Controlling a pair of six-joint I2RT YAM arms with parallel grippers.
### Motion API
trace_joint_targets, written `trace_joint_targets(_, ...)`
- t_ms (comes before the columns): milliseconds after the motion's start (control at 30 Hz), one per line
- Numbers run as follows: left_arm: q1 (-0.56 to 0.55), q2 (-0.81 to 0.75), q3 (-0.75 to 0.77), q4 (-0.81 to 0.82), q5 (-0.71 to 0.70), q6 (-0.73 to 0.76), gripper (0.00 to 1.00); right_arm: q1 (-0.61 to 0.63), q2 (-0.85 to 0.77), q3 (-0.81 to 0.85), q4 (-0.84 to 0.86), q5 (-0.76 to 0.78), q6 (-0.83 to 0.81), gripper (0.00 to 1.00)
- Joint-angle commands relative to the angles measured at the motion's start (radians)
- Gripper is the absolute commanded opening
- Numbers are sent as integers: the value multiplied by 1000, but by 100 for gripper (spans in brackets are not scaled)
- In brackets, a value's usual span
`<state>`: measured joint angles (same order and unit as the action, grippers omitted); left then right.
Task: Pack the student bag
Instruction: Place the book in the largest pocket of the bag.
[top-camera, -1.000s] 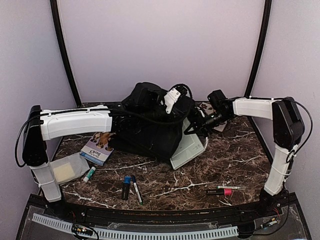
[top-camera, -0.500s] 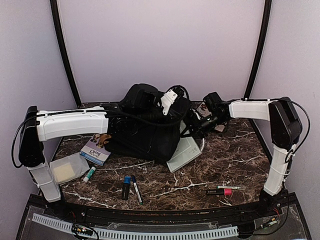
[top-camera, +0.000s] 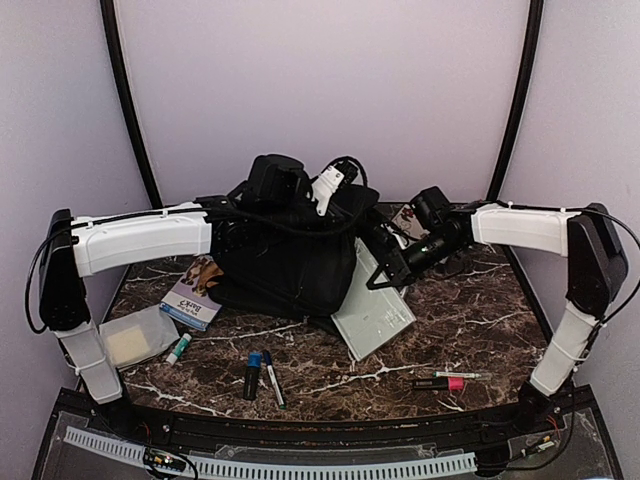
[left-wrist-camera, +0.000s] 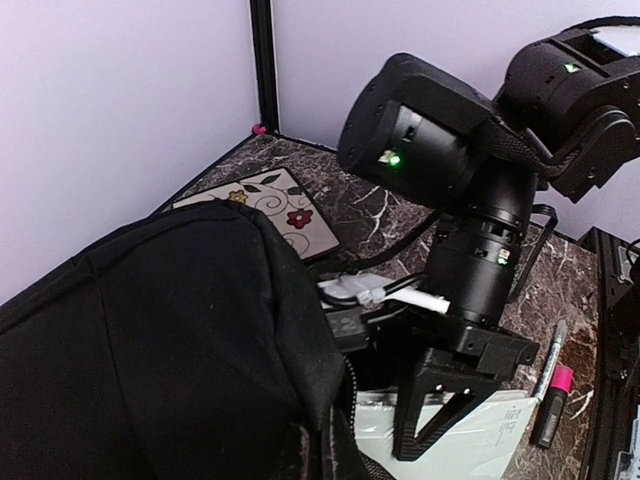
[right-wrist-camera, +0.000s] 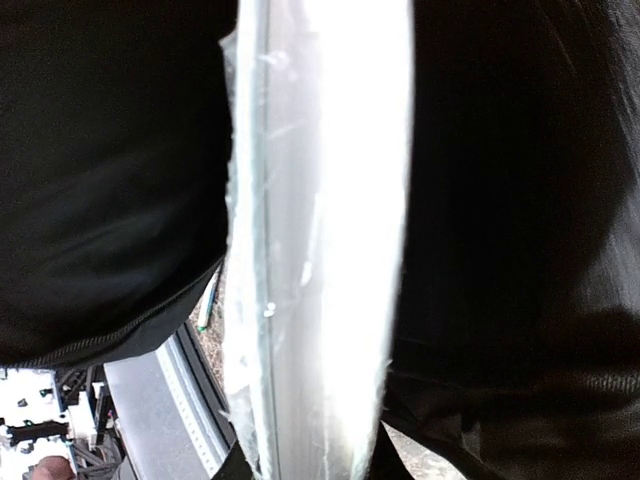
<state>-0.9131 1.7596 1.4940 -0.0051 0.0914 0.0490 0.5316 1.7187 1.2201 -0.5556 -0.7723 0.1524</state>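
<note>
1. Top external view: the large black soft fabric backpack (top-camera: 285, 270) sits slumped at the middle of the table, toward its far edge, between the two arms.
2. At the bag's top edge, the left gripper (top-camera: 335, 195) has its jaws fully closed; whether fabric is pinched between them cannot be told.
3. A pale grey-green flat rectangular pad in clear plastic wrap (top-camera: 378, 310) slants out from the backpack's right side, touching it.
4. Clamped narrowly on that pad's upper end is the right gripper (top-camera: 392, 268); in the right wrist view the pad (right-wrist-camera: 320, 250) runs edge-on up the middle, with black to either side.
5. Just left of the backpack lies a blue-and-white booklet with a dog photo (top-camera: 195, 292), and behind the backpack, near the right arm, a white card with a flower pattern (left-wrist-camera: 270, 205).
6. Near the left arm's base sit a clear square plastic box (top-camera: 130, 340) and a white glue stick with a green cap (top-camera: 178, 348).
7. Toward the near edge lie a black marker with a blue cap (top-camera: 252, 375) and a dark pen (top-camera: 272, 380); well to the right lies a pink-and-black highlighter (top-camera: 440, 383).
8. Underneath is a dark brown marble-pattern tabletop with white veins (top-camera: 460, 310).
9. Pale lilac walls (top-camera: 320, 90) enclose it, with black curved poles (top-camera: 128, 110) at the corners.
</note>
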Motion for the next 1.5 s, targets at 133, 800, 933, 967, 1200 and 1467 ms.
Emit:
trace_joint_targets(133,2,-34,93,11,209,31,0,83,167,234,-57,-142,30,1)
trace_joint_targets(800,2,4,147,-193,322,62,0,33,294,214,63,-56,169,43)
trace_joint_targets(933,2,-1,98,-193,276,79,0,30,185,140,70,-2,95,57)
trace_joint_targets(967,2,-6,85,-189,261,82,0,29,159,114,80,-3,79,60)
trace_joint_targets(1200,10,-72,-3,-127,137,93,0,45,6,-59,104,20,-49,73)
trace_joint_targets(1467,29,-101,-47,-80,128,84,0,47,-101,-136,-117,-79,-331,76)
